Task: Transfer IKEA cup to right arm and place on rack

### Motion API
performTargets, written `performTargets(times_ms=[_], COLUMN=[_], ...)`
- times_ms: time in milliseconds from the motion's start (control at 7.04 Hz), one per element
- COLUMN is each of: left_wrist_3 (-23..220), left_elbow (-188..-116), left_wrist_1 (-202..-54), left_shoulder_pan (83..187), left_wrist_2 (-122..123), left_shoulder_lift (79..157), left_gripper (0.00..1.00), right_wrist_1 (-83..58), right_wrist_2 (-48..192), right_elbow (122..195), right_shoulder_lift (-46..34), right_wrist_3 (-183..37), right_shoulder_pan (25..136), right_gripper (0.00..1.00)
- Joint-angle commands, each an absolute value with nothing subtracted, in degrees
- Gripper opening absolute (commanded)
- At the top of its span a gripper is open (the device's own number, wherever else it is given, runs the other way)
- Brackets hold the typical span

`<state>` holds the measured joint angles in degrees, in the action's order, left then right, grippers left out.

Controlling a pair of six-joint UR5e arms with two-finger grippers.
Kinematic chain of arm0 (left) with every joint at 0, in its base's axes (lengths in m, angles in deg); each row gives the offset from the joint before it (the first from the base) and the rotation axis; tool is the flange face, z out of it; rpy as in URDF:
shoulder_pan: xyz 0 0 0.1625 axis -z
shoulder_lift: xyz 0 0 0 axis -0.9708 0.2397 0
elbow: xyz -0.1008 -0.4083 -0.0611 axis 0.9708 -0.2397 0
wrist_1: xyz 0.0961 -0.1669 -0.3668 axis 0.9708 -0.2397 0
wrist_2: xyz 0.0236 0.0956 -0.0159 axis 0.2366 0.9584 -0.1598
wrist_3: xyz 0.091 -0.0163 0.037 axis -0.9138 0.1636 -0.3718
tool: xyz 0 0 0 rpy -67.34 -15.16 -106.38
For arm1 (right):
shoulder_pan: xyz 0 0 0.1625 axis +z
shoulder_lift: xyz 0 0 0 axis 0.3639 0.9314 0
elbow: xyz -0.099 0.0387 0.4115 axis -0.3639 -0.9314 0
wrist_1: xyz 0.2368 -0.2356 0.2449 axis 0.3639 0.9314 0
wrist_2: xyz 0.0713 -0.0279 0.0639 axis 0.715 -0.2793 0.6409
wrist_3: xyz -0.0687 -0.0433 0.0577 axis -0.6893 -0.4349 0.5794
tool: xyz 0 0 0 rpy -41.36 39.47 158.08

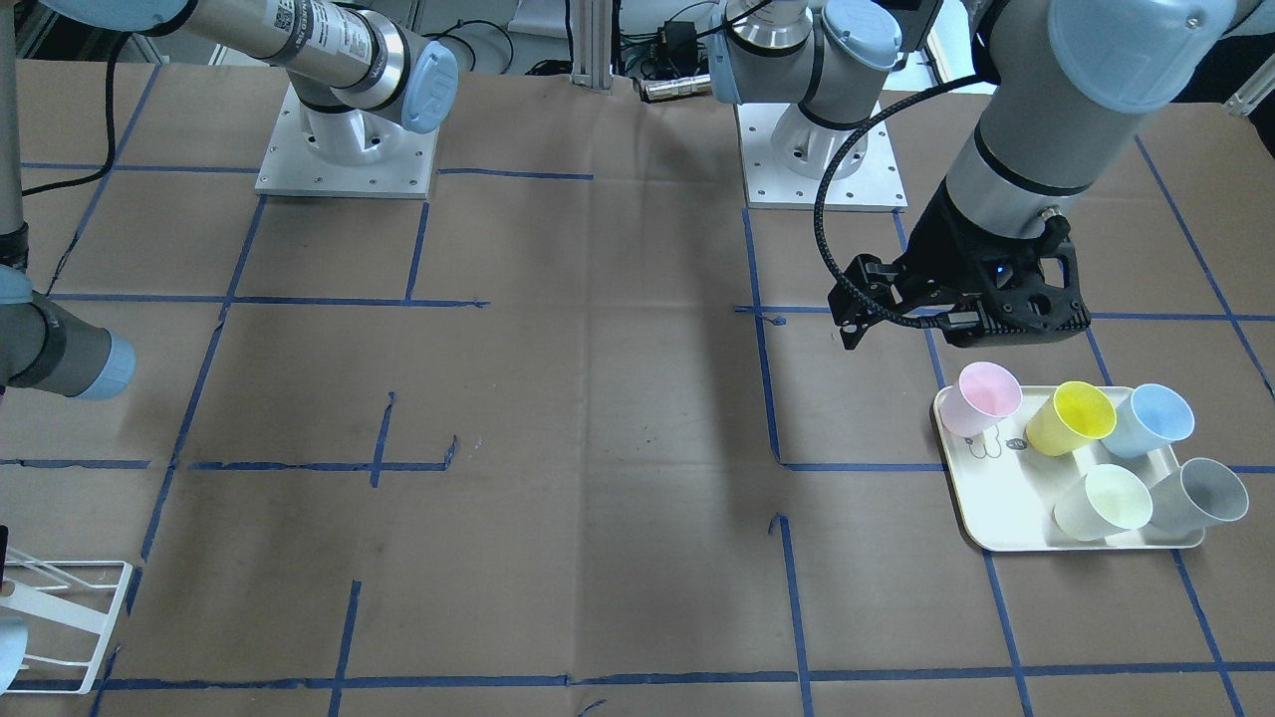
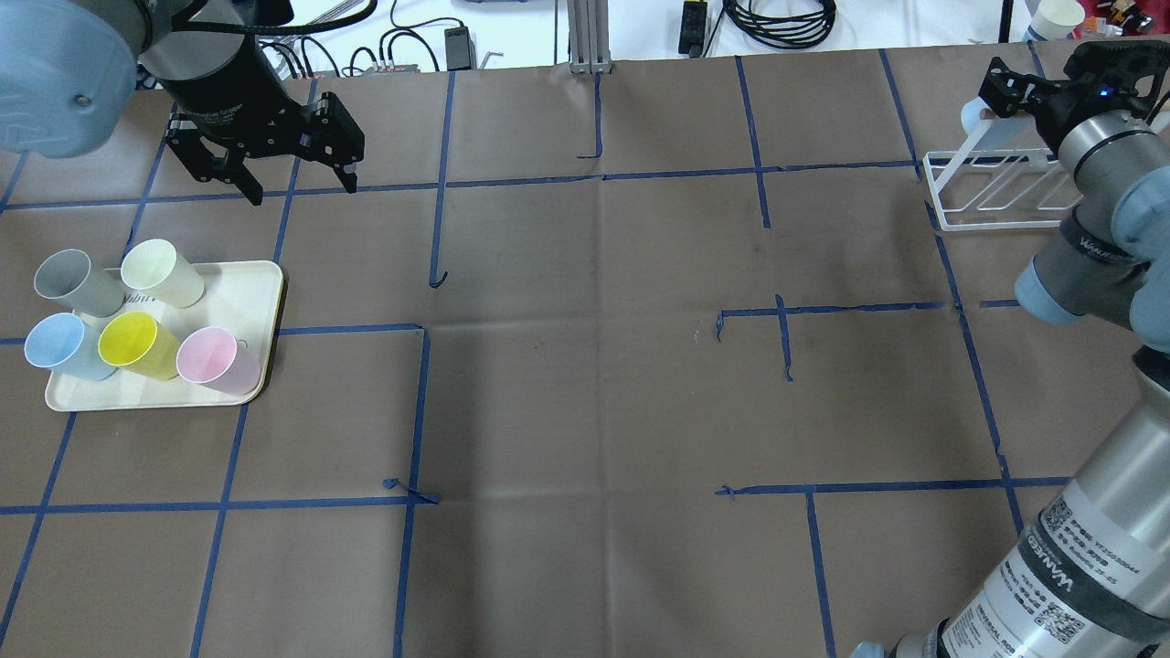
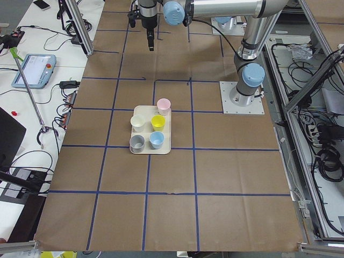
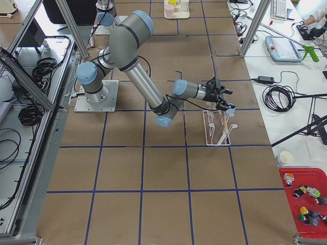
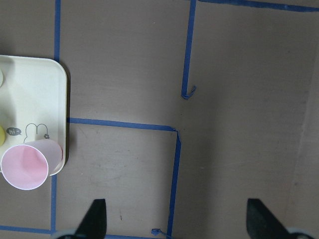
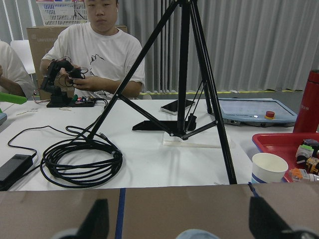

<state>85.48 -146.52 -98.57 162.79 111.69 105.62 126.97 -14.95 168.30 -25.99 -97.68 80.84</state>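
Observation:
A pale blue cup (image 2: 980, 121) sits at the near end of the white wire rack (image 2: 1005, 196), on a slanted rod. My right gripper (image 2: 996, 100) hangs over it with fingers spread wide. In the right wrist view only the cup's rim (image 6: 199, 234) shows, low between the fingers (image 6: 97, 219). I cannot tell whether they touch it. My left gripper (image 2: 302, 187) is open and empty, above the table beyond the cream tray (image 2: 260, 283). The tray holds several cups; the pink cup (image 2: 215, 358) is nearest its inner edge.
The tray with cups also shows in the front view (image 1: 996, 498), and the rack (image 1: 70, 617) at its bottom left. Brown paper with blue tape lines covers the table. Both arm bases (image 1: 349, 149) stand at the robot side. An operator (image 6: 99, 50) sits behind the rack end.

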Motion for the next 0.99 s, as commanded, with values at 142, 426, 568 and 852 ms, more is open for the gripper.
performTargets(times_ms=[142, 426, 568, 852], left_wrist_3=[85.5, 85.2, 79.8, 74.3], left_elbow=[-146.6, -147.0, -147.5, -151.2], left_wrist_1=[-98.6, -98.6, -98.7, -98.5], left_shoulder_pan=[162.8, 162.5, 161.1, 153.9], left_wrist_2=[111.7, 111.9, 112.6, 112.6], left_shoulder_lift=[105.5, 105.4, 105.4, 104.3], left_gripper=[0.99, 0.99, 0.99, 0.99], right_wrist_1=[126.6, 126.0, 122.1, 109.8], right_wrist_2=[-14.8, -14.9, -15.1, -14.7], right_elbow=[167.4, 167.3, 167.3, 167.4], right_shoulder_lift=[-23.4, -19.7, -17.7, -11.3], right_wrist_3=[-97.1, -97.1, -97.3, -97.3], right_shoulder_pan=[80.8, 81.3, 81.5, 83.1], right_gripper=[1.00, 1.00, 1.00, 1.00])
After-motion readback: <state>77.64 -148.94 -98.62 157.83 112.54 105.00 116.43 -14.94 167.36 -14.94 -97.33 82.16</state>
